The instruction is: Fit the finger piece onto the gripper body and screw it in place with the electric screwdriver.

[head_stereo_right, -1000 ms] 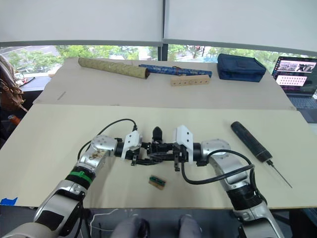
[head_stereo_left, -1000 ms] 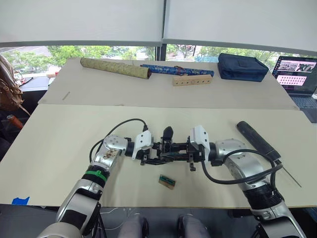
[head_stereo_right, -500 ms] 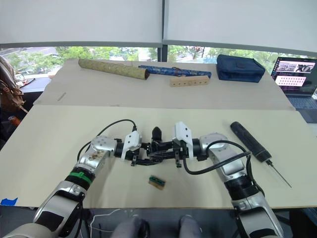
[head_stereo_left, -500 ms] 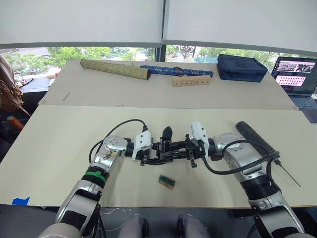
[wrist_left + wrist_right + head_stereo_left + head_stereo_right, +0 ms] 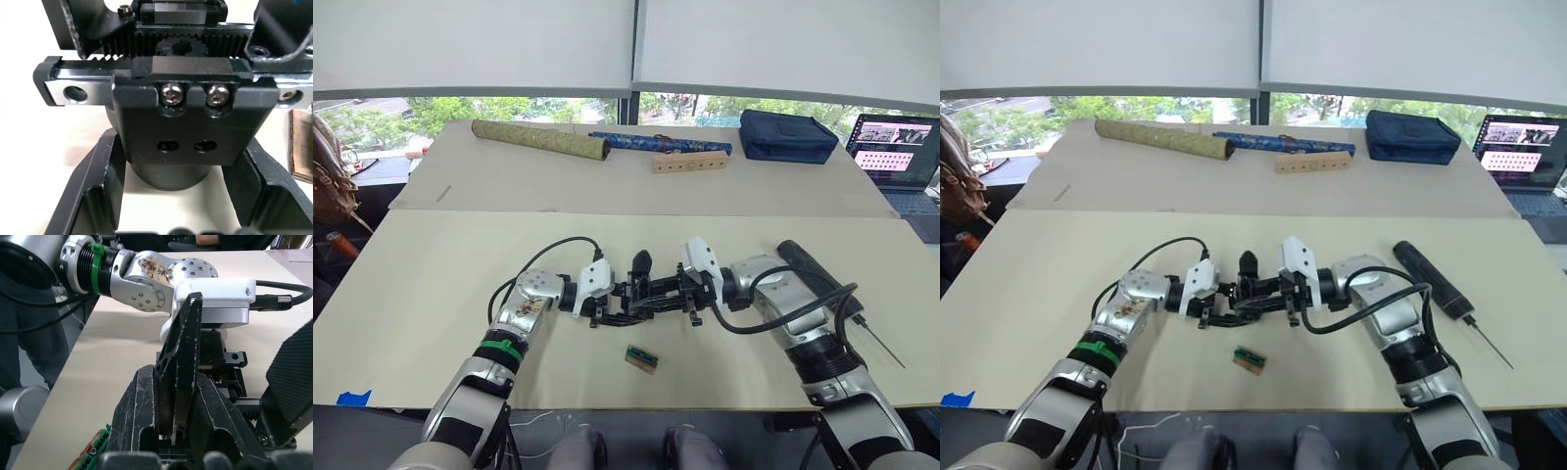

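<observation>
Both arms meet in the middle of the front table (image 5: 431, 274). Your left claw (image 5: 607, 305) has its fingers spread around the gripper body (image 5: 193, 115) and is holding it just above the table; in the left wrist view the round base sits between the two fingers. Your right claw (image 5: 177, 431) is closed tight on the finger piece (image 5: 180, 367), w/ the piece standing up between the pads and pressed close to the body's toothed rail.

The electric screwdriver (image 5: 1432, 279) lies on the table to your right, near the right elbow, not touched yet.

What could go wrong:
- The piece may go on crooked if you push while it's tilted. Then the screw holes won't line up.
- If you let go w/ the right claw too soon, the piece could drop off, maybe next to the little tan-and-green block (image 5: 642, 358).
- The right elbow is close to the screwdriver & could bump it so it rolls away.
- The left hold looks loose-ish, so a hard push may turn the body.
</observation>
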`<state>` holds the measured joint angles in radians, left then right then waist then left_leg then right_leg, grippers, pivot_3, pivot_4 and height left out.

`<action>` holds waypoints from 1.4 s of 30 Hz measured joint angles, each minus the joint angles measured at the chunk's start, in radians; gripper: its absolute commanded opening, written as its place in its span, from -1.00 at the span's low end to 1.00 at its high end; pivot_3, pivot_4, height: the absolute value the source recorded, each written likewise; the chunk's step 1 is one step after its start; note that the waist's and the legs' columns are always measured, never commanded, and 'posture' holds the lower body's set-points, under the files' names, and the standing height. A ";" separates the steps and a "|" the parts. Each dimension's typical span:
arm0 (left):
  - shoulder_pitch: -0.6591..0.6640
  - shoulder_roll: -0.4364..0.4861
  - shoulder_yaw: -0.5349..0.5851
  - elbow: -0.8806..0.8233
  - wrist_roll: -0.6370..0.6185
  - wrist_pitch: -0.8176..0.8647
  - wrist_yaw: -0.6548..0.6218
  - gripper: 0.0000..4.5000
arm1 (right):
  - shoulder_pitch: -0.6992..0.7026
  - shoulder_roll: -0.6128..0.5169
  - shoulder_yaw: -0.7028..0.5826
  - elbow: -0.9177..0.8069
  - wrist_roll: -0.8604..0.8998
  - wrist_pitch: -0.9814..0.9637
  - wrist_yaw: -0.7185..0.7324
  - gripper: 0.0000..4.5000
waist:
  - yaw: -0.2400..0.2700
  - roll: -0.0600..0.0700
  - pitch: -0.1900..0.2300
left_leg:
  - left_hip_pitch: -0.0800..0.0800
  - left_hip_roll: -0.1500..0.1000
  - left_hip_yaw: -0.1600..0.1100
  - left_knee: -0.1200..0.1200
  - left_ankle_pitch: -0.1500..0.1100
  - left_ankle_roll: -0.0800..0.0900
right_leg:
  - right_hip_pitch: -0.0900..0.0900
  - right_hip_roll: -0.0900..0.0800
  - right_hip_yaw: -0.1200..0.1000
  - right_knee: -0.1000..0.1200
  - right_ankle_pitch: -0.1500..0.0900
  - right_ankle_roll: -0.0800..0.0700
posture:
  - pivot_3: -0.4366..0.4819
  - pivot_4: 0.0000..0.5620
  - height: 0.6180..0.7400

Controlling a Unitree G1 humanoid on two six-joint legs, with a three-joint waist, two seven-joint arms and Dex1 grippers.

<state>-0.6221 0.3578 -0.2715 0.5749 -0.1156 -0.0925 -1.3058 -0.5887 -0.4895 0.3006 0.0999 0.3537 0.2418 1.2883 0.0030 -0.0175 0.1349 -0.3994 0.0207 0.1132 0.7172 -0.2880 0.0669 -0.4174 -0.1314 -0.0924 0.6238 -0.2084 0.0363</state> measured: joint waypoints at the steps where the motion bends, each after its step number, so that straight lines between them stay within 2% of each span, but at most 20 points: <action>1: 0.001 0.001 0.000 -0.003 0.000 0.004 0.003 0.01 | -0.007 -0.005 0.006 0.001 -0.007 -0.004 0.001 -0.81 | -0.001 0.000 0.000 | 0.000 0.000 0.000 0.000 0.000 0.000 | 0.000 0.000 0.000 0.000 0.000 0.000 | -0.05 -0.47 1.00; 12: 0.010 0.001 -0.002 -0.019 0.000 0.008 0.011 0.01 | -0.037 -0.033 0.034 -0.024 -0.026 0.025 0.023 -0.81 | 0.000 0.000 -0.001 | 0.000 0.000 0.000 -0.001 0.000 0.001 | -0.001 -0.001 0.000 0.000 0.000 0.000 | -0.05 -0.47 1.00; 21: 0.011 0.006 0.004 -0.018 0.000 0.011 0.014 0.01 | -0.073 -0.014 0.042 0.023 -0.026 0.049 0.029 -0.81 | -0.006 0.000 -0.002 | 0.001 0.000 0.000 -0.001 -0.001 0.001 | -0.001 -0.002 0.000 0.000 0.000 -0.001 | -0.05 -0.47 1.00; 35: 0.015 0.006 0.003 -0.025 -0.001 0.007 0.016 0.01 | -0.045 -0.009 0.016 -0.014 -0.018 0.047 0.025 -0.81 | -0.005 0.000 -0.002 | -0.001 0.000 0.000 -0.001 -0.001 0.001 | -0.002 -0.003 0.000 0.000 0.000 -0.001 | -0.05 -0.47 1.00; 37: 0.015 0.006 0.003 -0.025 -0.001 0.006 0.013 0.01 | -0.016 0.013 -0.012 -0.015 0.002 0.026 0.026 -0.35 | -0.005 0.000 -0.002 | -0.001 0.000 0.000 -0.001 -0.001 0.001 | -0.003 -0.003 0.000 0.000 0.000 -0.001 | -0.05 -0.47 1.00; 42: 0.015 -0.002 0.004 -0.026 -0.002 0.001 0.013 0.01 | 0.007 0.052 -0.016 -0.031 0.012 -0.038 0.033 0.39 | -0.001 0.001 -0.001 | -0.005 -0.002 0.000 -0.001 -0.001 0.001 | -0.004 -0.002 -0.001 0.001 0.000 -0.001 | -0.05 -0.47 1.00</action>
<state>-0.6072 0.3561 -0.2680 0.5484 -0.1172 -0.0914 -1.2929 -0.5820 -0.4380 0.2851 0.0686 0.3653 0.2034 1.3216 0.0015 -0.0162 0.1338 -0.4047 0.0191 0.1131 0.7160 -0.2887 0.0679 -0.4218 -0.1339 -0.0934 0.6246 -0.2087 0.0350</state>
